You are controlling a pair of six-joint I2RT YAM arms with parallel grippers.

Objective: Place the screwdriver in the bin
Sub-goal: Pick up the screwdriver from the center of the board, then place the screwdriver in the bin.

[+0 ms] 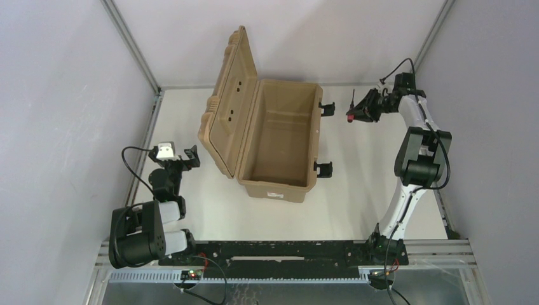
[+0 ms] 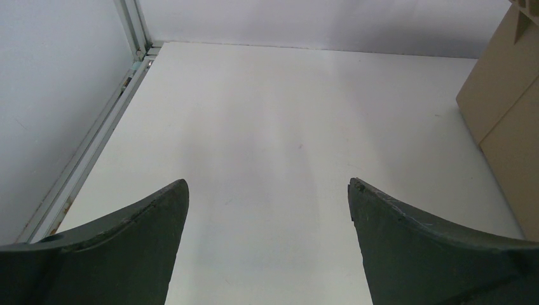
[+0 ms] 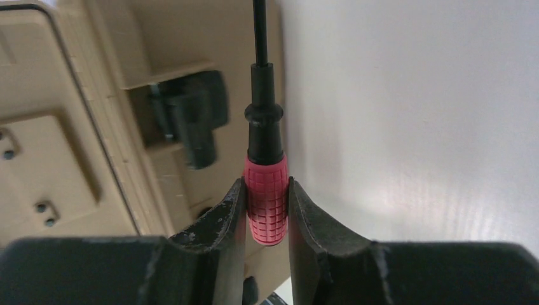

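The tan bin (image 1: pixel 273 136) stands open mid-table, its ribbed lid tilted up on the left and black latches on its right side. My right gripper (image 1: pixel 353 115) is shut on the screwdriver (image 1: pixel 352 109) and holds it in the air to the right of the bin's far right corner. In the right wrist view the fingers (image 3: pixel 236 210) clamp the red handle (image 3: pixel 267 203), and the black shaft points up past a latch (image 3: pixel 191 121) on the bin wall (image 3: pixel 70 127). My left gripper (image 1: pixel 189 157) is open and empty, left of the bin; its fingers (image 2: pixel 146 235) frame bare table.
Grey walls and aluminium rails (image 1: pixel 143 146) bound the white table (image 1: pixel 362 190) on the left, back and right. The bin's lid corner (image 2: pixel 502 114) shows at the right of the left wrist view.
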